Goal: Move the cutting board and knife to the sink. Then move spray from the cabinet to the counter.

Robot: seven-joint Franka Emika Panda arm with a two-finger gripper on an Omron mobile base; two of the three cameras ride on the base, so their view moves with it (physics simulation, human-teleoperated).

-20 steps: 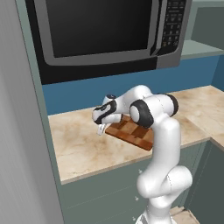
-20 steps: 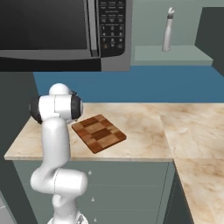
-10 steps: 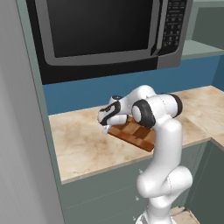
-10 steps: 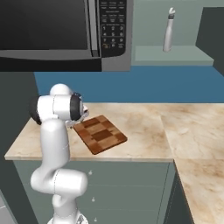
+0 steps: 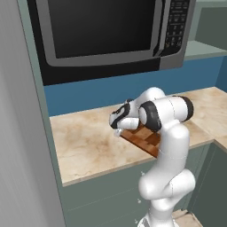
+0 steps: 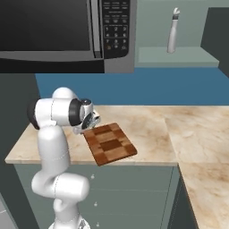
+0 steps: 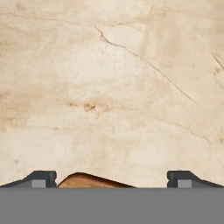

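Gripper: the gripper (image 7: pixel 112 179) is spread wide and holds nothing; in the hand view its two dark tips stand far apart, with a curved sliver of brown wood showing between them at the bottom.
Gripper position: low over the table (image 5: pixel 84 142), at the back left corner of the cutting board (image 6: pixel 109 144), pointing down at the stone surface. Whether a tip touches the wood cannot be told.
Why spread: judged from the wide stance, the jaws are set to straddle the board's edge, since a flat slab offers only its rim to pinch.
Cutting board: lies flat on the table near the front edge, turned at an angle to it, checkerboard face up; in the left base view the arm's elbow covers most of it.
Why there: it is being shifted toward the table's front edge, so the first step of the task is not yet done.
Microwave (image 6: pixel 67 33): hangs above the table, limiting room overhead, which would explain the folded, low arm.
Bottle on shelf (image 6: pixel 172 36): a slim pale upright bottle stands on the shelf beside the microwave, well apart from the gripper.
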